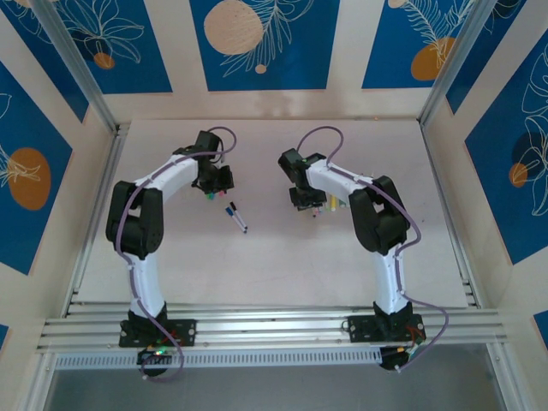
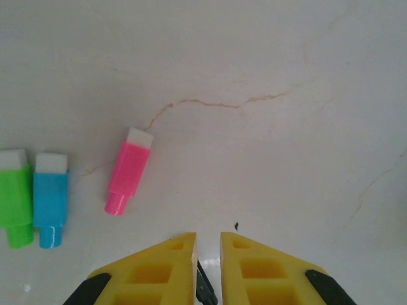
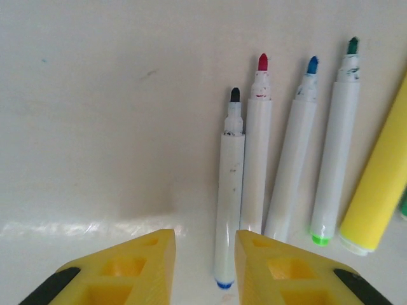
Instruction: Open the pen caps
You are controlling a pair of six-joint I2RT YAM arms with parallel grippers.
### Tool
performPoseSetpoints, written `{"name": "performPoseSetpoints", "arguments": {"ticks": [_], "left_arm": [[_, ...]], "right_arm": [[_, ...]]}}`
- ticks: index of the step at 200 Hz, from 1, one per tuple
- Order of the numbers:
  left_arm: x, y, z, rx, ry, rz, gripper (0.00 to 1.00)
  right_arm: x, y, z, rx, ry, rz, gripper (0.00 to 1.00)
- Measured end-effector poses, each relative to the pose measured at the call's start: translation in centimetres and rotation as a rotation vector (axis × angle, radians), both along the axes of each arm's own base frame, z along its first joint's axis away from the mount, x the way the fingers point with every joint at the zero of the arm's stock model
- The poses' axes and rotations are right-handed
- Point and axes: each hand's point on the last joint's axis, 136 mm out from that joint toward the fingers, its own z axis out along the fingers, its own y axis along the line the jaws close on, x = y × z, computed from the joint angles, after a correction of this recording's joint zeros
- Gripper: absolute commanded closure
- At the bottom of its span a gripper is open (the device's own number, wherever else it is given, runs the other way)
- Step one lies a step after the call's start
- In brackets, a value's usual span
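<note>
My left gripper hangs low over the table, its yellow fingers almost together on a dark pen cap, of which only a sliver shows. To its left lie three loose pen caps: pink, cyan and green. My right gripper is open, and an uncapped white pen with a black tip lies free on the table between its fingers. Beside that pen lie uncapped white pens with red, blue and green tips.
A thick yellow pen lies to the right of the white pens. Two small capped pens lie on the table between the arms. From above, the left gripper and the right gripper face each other over the white table, which has walls around it.
</note>
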Motion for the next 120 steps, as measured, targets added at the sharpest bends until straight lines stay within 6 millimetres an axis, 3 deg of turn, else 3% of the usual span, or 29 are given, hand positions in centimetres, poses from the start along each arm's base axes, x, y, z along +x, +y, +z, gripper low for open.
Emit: {"name": "performPoseSetpoints", "arguments": {"ticks": [44,102,120], "left_arm": [[1.2,-0.3,-1.1,0.04,0.006,0.001,1.0],[1.6,-0.5,-1.9,0.109,0.006,-0.022,1.0],[1.5,-0.2,-2.5,0.135,0.016,-0.017,0.95]], "right_arm": [[0.0,0.9,2.9,0.043,-0.062,0.001,0.7],[-0.3,1.5,3.1,0.057,-0.064,0.007,0.7],[-0.4,1.6,3.0,0.059,-0.061,0.01,0.7]]}}
